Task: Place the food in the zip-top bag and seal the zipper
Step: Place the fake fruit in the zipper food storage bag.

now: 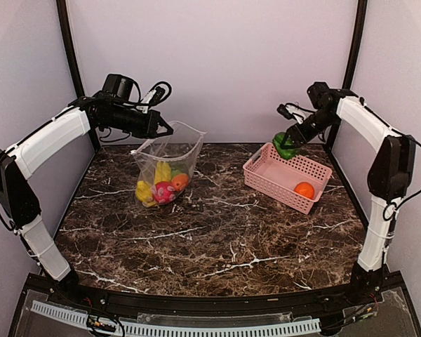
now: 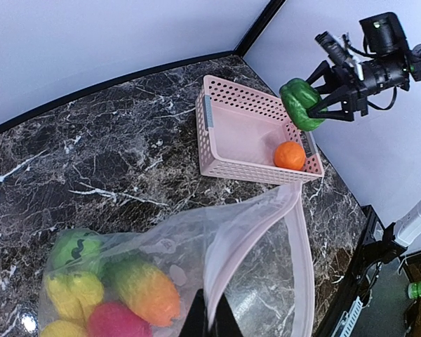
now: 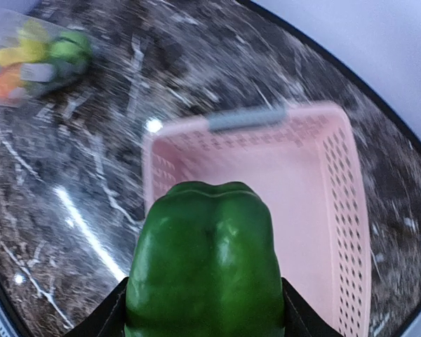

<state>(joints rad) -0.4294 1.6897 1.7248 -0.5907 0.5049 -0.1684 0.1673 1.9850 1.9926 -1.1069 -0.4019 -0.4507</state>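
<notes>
Elbows bent, both my arms reach toward the back of the marble table [image 1: 196, 239]. My left arm rises from its base, folds at the elbow and runs level to the right. That puts my left claw [image 1: 165, 128] above the table's back-left part, its fingers pinched together on the top edge of the zip-top bag [image 1: 170, 158]. The bag hangs from that pinch with its mouth gaping and its bottom resting on the marble. The zipper [image 2: 303, 246] curves loose around the open rim, unsealed. Inside the bag lie a yellow banana [image 1: 144, 192], a red-pink fruit [image 1: 164, 192], an orange-tinted piece and some green ones.

My right arm stands tall at the right edge, then slopes down and to the left. My right claw [image 1: 290, 142] points downward, clamped on the green pepper [image 1: 285, 147], which it holds in the air above the far corner of the pink basket [image 1: 261, 179]. One orange [image 1: 304, 189] sits in the basket's near right part.
</notes>
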